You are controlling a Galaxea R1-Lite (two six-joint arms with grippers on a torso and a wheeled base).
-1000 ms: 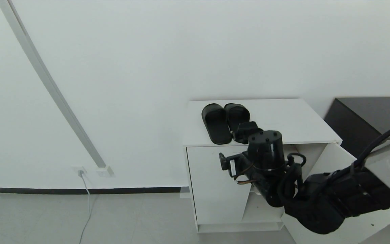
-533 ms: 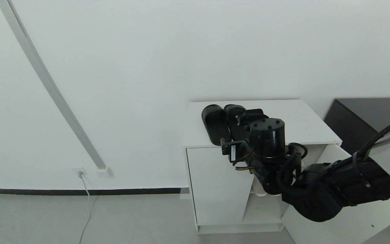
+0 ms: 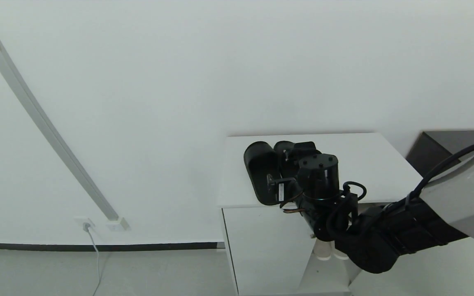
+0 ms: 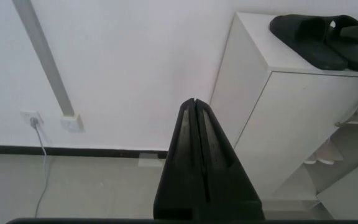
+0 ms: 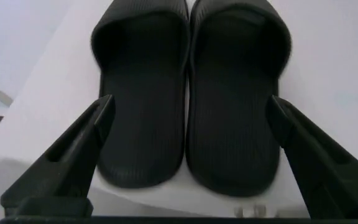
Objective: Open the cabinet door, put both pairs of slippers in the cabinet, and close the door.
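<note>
Straddling the black slippers (image 5: 143,93) on the cabinet (image 3: 356,164) top.
The right gripper (image 5: 191,106) had its jaws apart, either side of the pair; the left gripper (image 4: 194,104), jaws together, hung apart from the cabinet.

We see the right arm (image 3: 385,242) as glossy black, ending in a cylindrical wrist housing (image 3: 318,172) whose flat cap carries a ring of small screws, with a white label (image 3: 281,191) on a side bracket and looped black cables (image 3: 350,197) and a thin brownish wire (image 3: 292,210) beside it. Farther back, a pale grey shell (image 3: 463,201) carries a thick black cable (image 3: 447,164). The right gripper (image 5: 191,106) has two matte black wedge fingers (image 5: 61,165) set wide, while the left gripper (image 4: 194,109) shows two flat black ones pressed along a thin seam.
</note>
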